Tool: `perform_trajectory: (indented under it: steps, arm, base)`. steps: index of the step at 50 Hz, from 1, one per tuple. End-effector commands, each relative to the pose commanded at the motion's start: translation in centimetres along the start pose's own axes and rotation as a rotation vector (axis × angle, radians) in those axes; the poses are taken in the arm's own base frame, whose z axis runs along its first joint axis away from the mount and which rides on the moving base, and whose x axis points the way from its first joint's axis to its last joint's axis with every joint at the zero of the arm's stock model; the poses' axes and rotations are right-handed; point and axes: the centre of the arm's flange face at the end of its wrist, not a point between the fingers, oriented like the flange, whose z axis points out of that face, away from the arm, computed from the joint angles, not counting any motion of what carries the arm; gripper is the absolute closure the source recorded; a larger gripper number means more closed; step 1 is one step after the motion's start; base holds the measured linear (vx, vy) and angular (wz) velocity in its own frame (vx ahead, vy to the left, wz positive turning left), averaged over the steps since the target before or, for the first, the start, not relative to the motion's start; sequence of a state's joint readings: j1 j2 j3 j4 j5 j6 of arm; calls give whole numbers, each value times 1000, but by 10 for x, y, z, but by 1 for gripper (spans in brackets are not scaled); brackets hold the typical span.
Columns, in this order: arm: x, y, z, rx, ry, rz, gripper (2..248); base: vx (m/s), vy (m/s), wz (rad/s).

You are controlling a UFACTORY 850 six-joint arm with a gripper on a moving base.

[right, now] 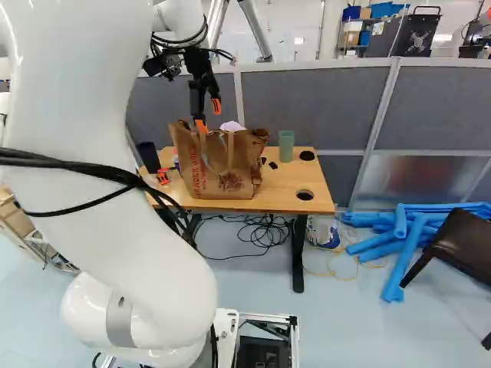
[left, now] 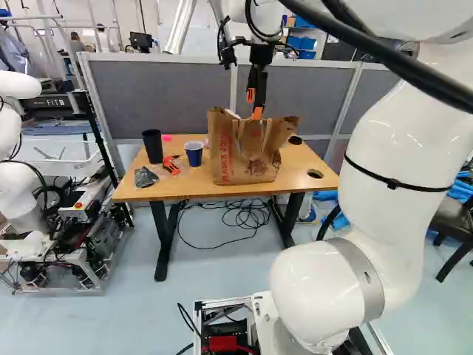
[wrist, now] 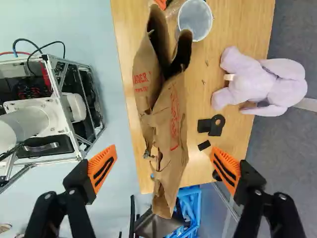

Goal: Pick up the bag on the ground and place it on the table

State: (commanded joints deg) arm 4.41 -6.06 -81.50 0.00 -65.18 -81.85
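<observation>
Bag (left: 247, 163) of creased brown paper stands below the empty, widely spread end effector (right: 209, 116)

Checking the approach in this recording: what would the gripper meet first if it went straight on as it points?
Most likely the paper bag: the gripper has its open jaws to either side, so the bag's top should come between them. The remaining depth is unclear.

We see a dark cup (left: 152, 146), a blue cup (left: 194, 154) and a lilac plush toy (wrist: 267, 85); blue tubes (right: 399, 244) lie on the floor (right: 337, 326).
</observation>
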Motion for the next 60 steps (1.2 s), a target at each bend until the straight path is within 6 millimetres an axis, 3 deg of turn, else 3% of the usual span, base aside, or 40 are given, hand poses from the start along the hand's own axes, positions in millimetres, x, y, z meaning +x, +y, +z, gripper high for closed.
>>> perform_trajectory:
  steps: [60]
  arm:
    - [0,0,0,0,0,0,3]
  base:
    - [-98,-2,2]
